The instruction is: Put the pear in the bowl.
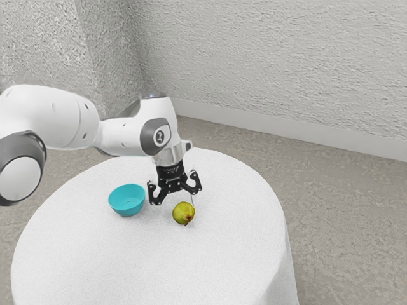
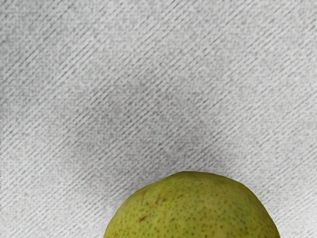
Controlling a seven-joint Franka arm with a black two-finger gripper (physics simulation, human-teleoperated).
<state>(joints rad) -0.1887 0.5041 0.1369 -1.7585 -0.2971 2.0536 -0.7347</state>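
Note:
My black gripper (image 1: 175, 197) hangs over the table with its two fingers spread wide, open and holding nothing. The yellow-green pear (image 1: 183, 213) lies on the white cloth just below the fingers, its stem end toward the near side in the exterior view. In the wrist view the speckled pear (image 2: 193, 210) shows large at the lower edge, its lower part cut off. The turquoise bowl (image 1: 127, 201) stands upright a short way from the gripper, toward the exterior view's left. Its visible inside holds nothing.
A round table (image 1: 146, 267) with a white cloth carries the pear and bowl, and its curved edge drops off at the exterior view's right. Textured walls (image 1: 273, 63) rise behind it, beyond the grey floor (image 1: 343, 210).

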